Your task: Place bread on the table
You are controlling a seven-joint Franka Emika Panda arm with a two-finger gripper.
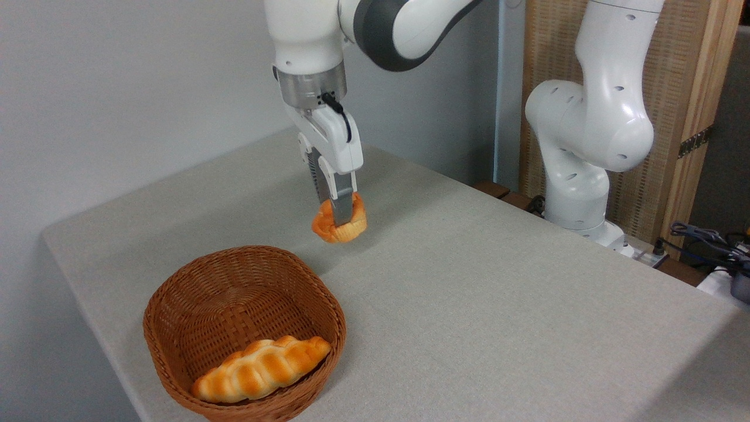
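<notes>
A: Where is the bread?
B: The claw (pixel 340 220) pinches the knotted bun (pixel 340 223) above the grey table (pixel 469 281).
A: Anything nearby?
B: A wicker basket (pixel 234 293), just beside it toward the front left, holds a braided loaf (pixel 261 369).

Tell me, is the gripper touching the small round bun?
Touching. The camera view shows the gripper with its jaws pinched on the bun.

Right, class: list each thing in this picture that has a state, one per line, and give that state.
Robot's two-finger gripper: shut on the bun, pointing down.
Small round orange-golden bun: held, apparently off the tabletop beyond the basket.
Brown woven wicker basket: upright, holding one loaf.
Long braided golden loaf: lying in the basket.
Light grey tabletop: bears the basket.
</notes>
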